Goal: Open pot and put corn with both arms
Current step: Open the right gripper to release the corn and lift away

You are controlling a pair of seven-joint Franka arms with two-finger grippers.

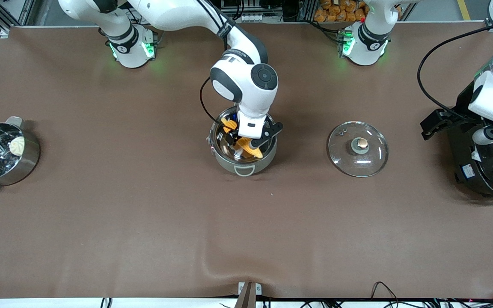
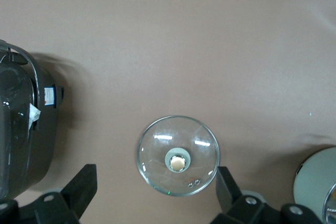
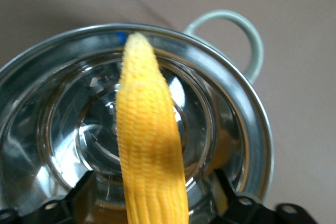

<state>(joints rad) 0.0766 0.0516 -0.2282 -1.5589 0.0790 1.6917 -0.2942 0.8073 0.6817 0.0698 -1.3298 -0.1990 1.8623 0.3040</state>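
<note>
The steel pot (image 1: 243, 164) stands uncovered at mid-table. The yellow corn (image 1: 253, 149) lies inside it, tip up against the rim (image 3: 247, 124). My right gripper (image 1: 253, 137) hangs just over the pot and is open, its fingers (image 3: 84, 192) standing apart from the corn (image 3: 149, 129) on either side. The glass lid (image 1: 357, 149) with the copper knob lies flat on the table beside the pot, toward the left arm's end. My left gripper (image 1: 432, 126) waits open and empty, high up by the black cooker. In the left wrist view its fingers (image 2: 79, 184) frame the lid (image 2: 177, 155) far below.
A second steel pot with a steamer insert and a white bun (image 1: 2, 154) sits at the right arm's end. The large black cooker (image 1: 486, 171) stands at the left arm's end, also seen as a dark body (image 2: 21, 129). Brown tabletop lies nearer the front camera.
</note>
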